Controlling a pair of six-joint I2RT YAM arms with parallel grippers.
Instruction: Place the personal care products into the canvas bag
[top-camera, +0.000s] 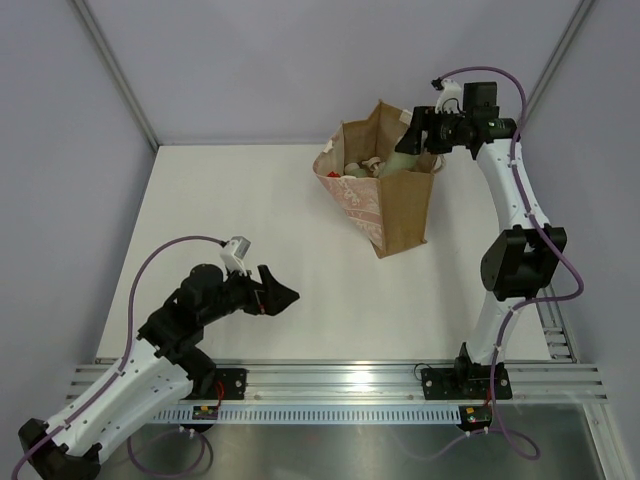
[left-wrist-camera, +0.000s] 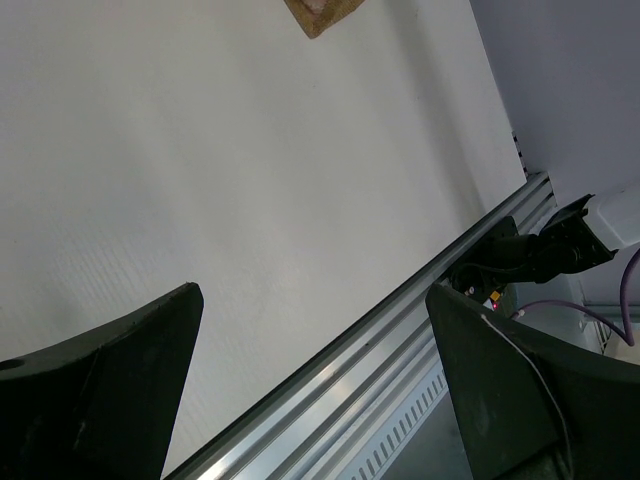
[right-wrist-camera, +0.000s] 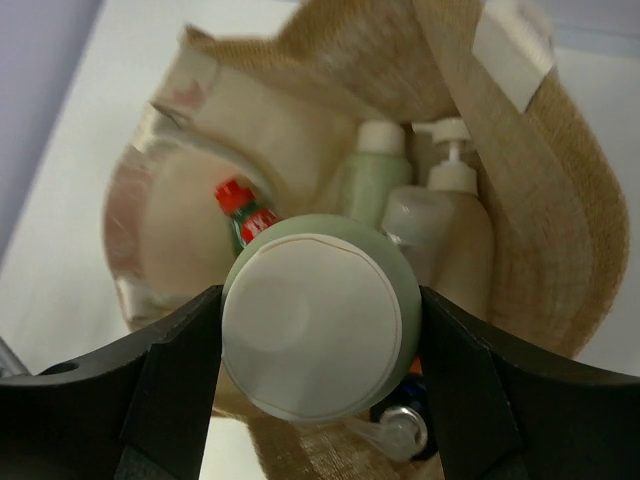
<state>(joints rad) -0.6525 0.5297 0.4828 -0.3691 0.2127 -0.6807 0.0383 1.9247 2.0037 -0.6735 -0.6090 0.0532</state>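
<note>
The canvas bag (top-camera: 385, 205) stands upright at the far middle-right of the table, its mouth open. My right gripper (top-camera: 418, 135) hovers over its mouth, shut on a pale cream-green bottle (top-camera: 405, 158). In the right wrist view the bottle's round base (right-wrist-camera: 320, 330) fills the space between my fingers, over the bag (right-wrist-camera: 560, 200). Inside the bag lie a green bottle with red cap (right-wrist-camera: 240, 208), a cream bottle (right-wrist-camera: 378, 165), a beige pump bottle (right-wrist-camera: 455, 215) and a silvery tube (right-wrist-camera: 400, 432). My left gripper (top-camera: 278, 293) is open and empty, well above the table at the near left.
The metal rail (top-camera: 340, 380) runs along the table's near edge and also shows in the left wrist view (left-wrist-camera: 400, 330). A corner of the bag (left-wrist-camera: 320, 15) shows at the top of that view. Grey walls enclose the far and side edges.
</note>
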